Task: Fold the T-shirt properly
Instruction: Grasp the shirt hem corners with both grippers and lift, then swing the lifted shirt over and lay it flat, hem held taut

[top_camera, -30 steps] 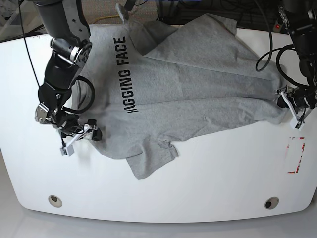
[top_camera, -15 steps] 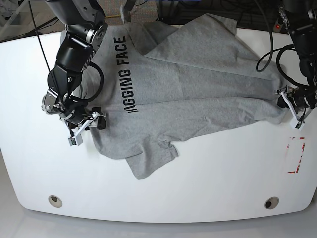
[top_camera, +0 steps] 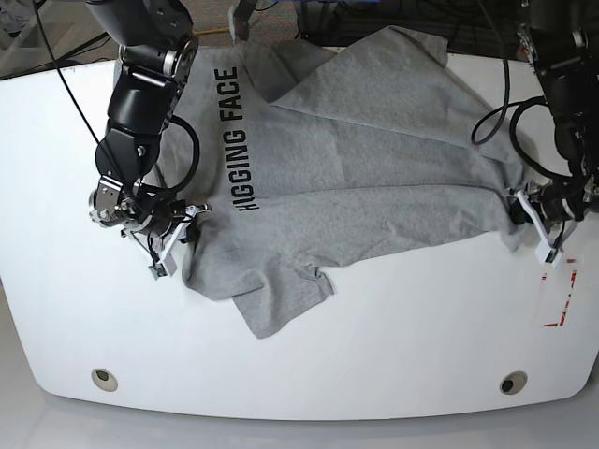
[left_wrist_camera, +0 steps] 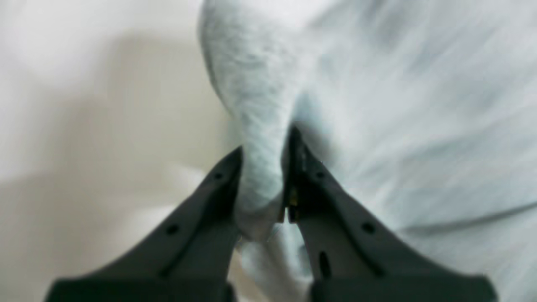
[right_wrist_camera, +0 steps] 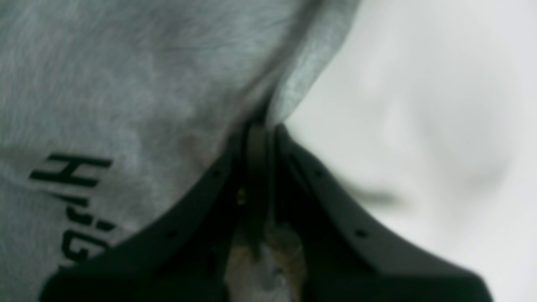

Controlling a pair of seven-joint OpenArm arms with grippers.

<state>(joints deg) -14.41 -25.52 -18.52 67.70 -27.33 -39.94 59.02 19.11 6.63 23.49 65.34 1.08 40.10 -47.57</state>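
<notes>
Bare white table (top_camera: 374, 346) is left in front; the grey knit T-shirt (top_camera: 374, 159), crumpled and printed in black, is spread from mid-table over the far edge. In the base and wrist views the grips are seen: the left gripper (left_wrist_camera: 264, 176) is clamped on a hem fold, the right gripper (right_wrist_camera: 258, 138) on a side edge.

1. The T-shirt (top_camera: 374, 159) is soft heather-grey knit cloth, matt and slightly fuzzy in the wrist views, with flat black printed lettering (top_camera: 234, 140).
2. The desk (top_camera: 393, 337) is a smooth white board with a faint sheen.
3. The left gripper (left_wrist_camera: 264, 142) has matt black plastic fingers with small holes.
4. The right gripper (right_wrist_camera: 262, 134) looks the same: dull black plastic.
5. The arms' housings (top_camera: 140, 98) are dark with a satin gloss, and one joint ring looks like bare metal.
6. Two round metal-looking inserts (top_camera: 105, 378) sit in the desk's near edge.
</notes>
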